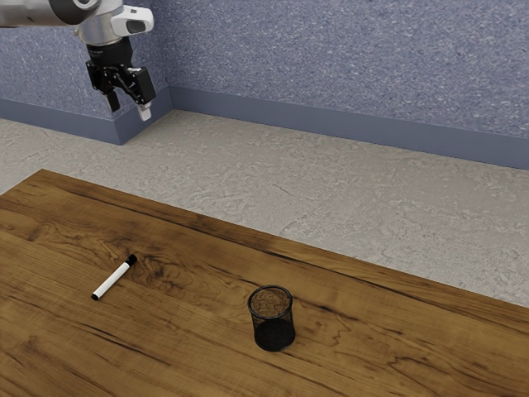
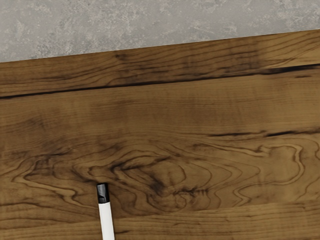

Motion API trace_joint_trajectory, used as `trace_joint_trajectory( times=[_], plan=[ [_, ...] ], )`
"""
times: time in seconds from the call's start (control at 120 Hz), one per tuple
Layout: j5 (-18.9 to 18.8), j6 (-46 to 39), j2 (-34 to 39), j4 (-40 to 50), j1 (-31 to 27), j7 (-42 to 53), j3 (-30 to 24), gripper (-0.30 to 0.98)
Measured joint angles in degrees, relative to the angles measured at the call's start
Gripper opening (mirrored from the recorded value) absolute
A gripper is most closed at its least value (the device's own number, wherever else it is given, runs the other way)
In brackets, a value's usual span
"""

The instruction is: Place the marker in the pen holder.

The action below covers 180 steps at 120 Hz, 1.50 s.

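High above the table, at the exterior view's upper left, my gripper hangs open, its two fingers apart with nothing between them. A white marker with black ends lies on the wood at the exterior view's left, well below the gripper. In the wrist view the black cap and part of the white barrel of the marker are visible. The pen holder, a round black mesh cup, stands upright on the table, apart from the marker toward the exterior view's right.
The brown wooden table has its far edge running diagonally across the exterior view. Beyond it are a grey floor and a speckled blue wall. In the wrist view the table edge borders the floor.
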<state>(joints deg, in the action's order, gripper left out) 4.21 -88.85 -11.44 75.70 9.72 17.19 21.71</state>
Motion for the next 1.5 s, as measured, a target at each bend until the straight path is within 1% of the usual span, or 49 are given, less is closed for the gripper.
trace_joint_trajectory(
  times=[0.533,0.6,0.708,0.792,0.883,1.025,1.1,1.167,1.3,1.383,1.5],
  plan=[
    [0.1,-0.2,-0.2,0.0,-0.1,0.1,-0.5,0.67],
    [0.2,-0.4,-2.7,-0.1,-0.1,0.0,-0.7,0.67],
    [0.0,-1.2,-10.6,-2.0,0.7,-0.3,-0.5,0.67],
    [-0.5,-1.4,-12.9,-1.9,-0.2,-0.5,-0.3,0.67],
    [-0.9,-2.5,-13.3,2.8,-1.6,-0.5,0.0,0.67],
    [-2.3,-9.7,-11.9,14.4,-2.4,1.9,0.9,0.67],
    [-2.9,-13.0,-12.1,16.1,-1.9,3.1,1.4,0.67],
    [-4.6,-14.9,-11.8,18.0,-0.7,3.2,1.9,0.67],
    [-6.1,-14.6,-11.8,19.6,-1.2,4.4,4.0,0.67],
    [-4.9,-15.8,-11.8,22.5,-1.3,6.2,5.0,0.67],
    [-2.3,-20.3,-11.7,28.1,-2.0,9.0,5.6,0.67]
  ],
)
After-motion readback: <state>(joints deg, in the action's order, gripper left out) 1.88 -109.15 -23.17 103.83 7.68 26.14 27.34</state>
